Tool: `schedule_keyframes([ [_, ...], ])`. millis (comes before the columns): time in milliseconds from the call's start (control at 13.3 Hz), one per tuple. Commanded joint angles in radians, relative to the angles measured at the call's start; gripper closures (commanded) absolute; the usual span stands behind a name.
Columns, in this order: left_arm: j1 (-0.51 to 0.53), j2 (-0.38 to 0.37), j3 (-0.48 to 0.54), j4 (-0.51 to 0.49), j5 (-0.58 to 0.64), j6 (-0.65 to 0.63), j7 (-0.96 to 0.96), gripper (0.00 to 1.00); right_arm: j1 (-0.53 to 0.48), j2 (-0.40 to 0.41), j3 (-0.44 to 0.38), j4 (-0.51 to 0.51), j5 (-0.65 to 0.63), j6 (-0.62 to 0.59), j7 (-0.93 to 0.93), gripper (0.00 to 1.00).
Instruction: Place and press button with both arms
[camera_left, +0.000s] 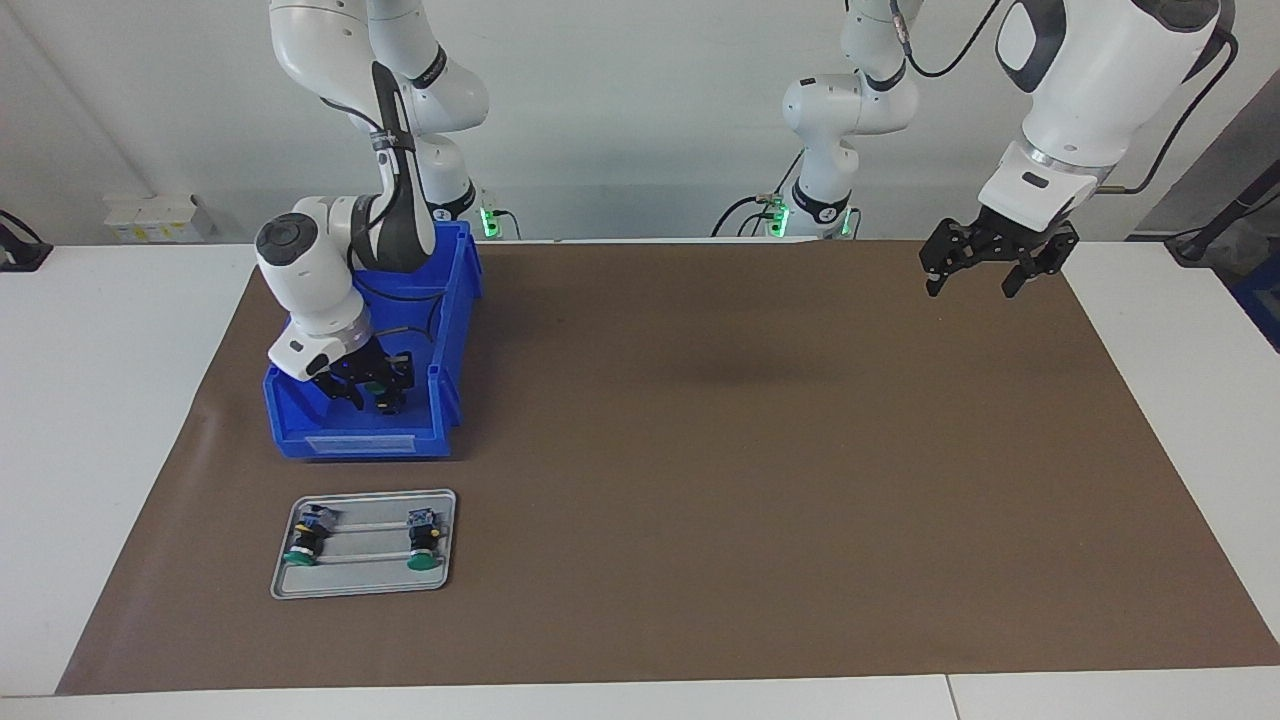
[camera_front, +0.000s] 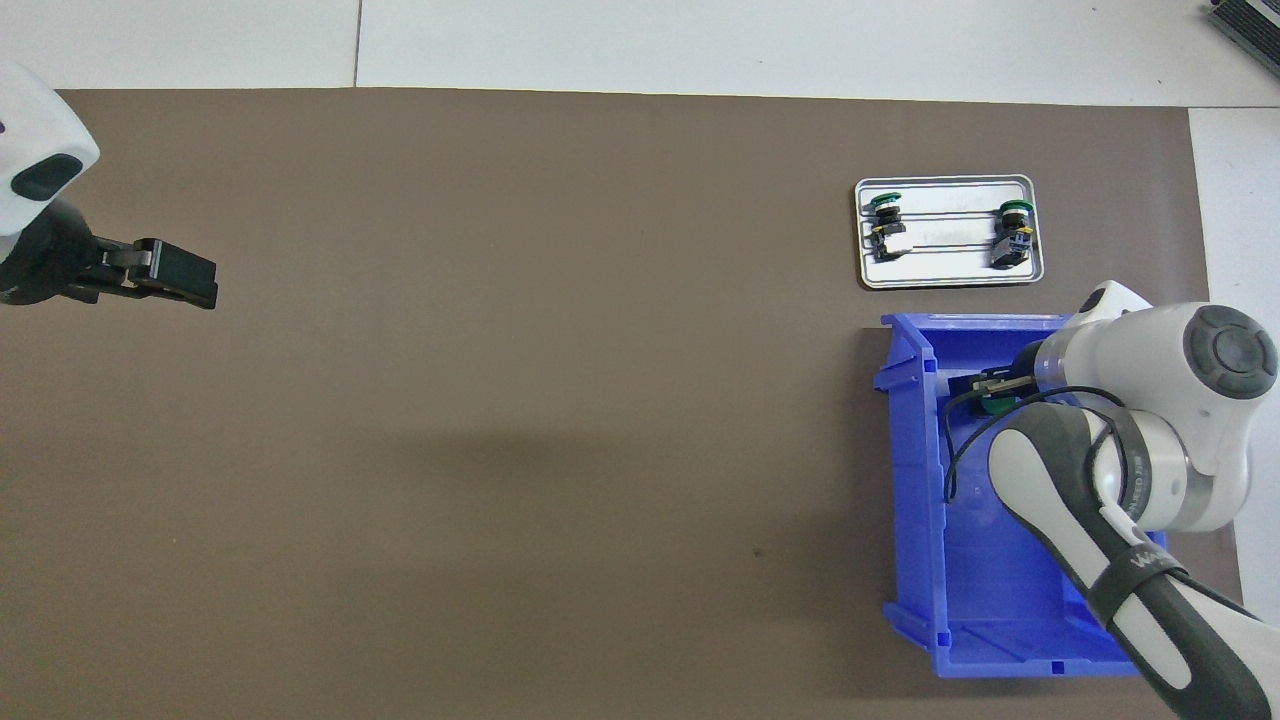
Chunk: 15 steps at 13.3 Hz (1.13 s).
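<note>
My right gripper (camera_left: 372, 392) reaches down into the blue bin (camera_left: 360, 443), toward the right arm's end of the table. Its fingers stand close on either side of a green-capped button (camera_left: 376, 386), opening to let it go. In the overhead view the green cap (camera_front: 995, 405) shows just past the right gripper (camera_front: 985, 388) inside the bin (camera_front: 908, 450); the wrist hides the rest. My left gripper (camera_left: 975, 282) hangs open and empty above the brown mat at the left arm's end, also seen in the overhead view (camera_front: 205, 284). That arm waits.
A small metal tray (camera_left: 365, 585) lies on the mat, farther from the robots than the bin. Two green-capped buttons (camera_left: 305, 537) (camera_left: 425, 540) lie on it, also seen in the overhead view (camera_front: 888, 228) (camera_front: 1012, 235). The brown mat (camera_left: 750, 450) covers the table's middle.
</note>
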Motion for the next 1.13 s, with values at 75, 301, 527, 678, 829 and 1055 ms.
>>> schedule_keyframes([
  [75,0.011,-0.024,-0.007,-0.029,0.015,0.006,0.008,0.00,-0.010,-0.033,0.011,0.242,0.017,-0.251,0.126,0.00],
  [301,0.011,-0.024,-0.006,-0.029,0.015,0.006,0.008,0.00,-0.016,-0.041,0.008,0.445,0.015,-0.492,0.172,0.00],
  [527,0.011,-0.024,-0.007,-0.029,0.015,0.006,0.008,0.00,-0.024,-0.084,0.007,0.562,0.003,-0.661,0.202,0.00],
  [678,0.011,-0.024,-0.006,-0.029,0.015,0.006,0.008,0.00,-0.031,-0.091,0.004,0.657,-0.004,-0.829,0.203,0.00],
  [829,0.011,-0.024,-0.007,-0.029,0.015,0.006,0.008,0.00,-0.042,-0.139,0.007,0.667,-0.014,-0.882,0.247,0.00],
  [1055,0.011,-0.024,-0.005,-0.029,0.015,0.006,0.008,0.00,-0.069,-0.206,0.007,0.554,-0.031,-0.887,0.252,0.00],
])
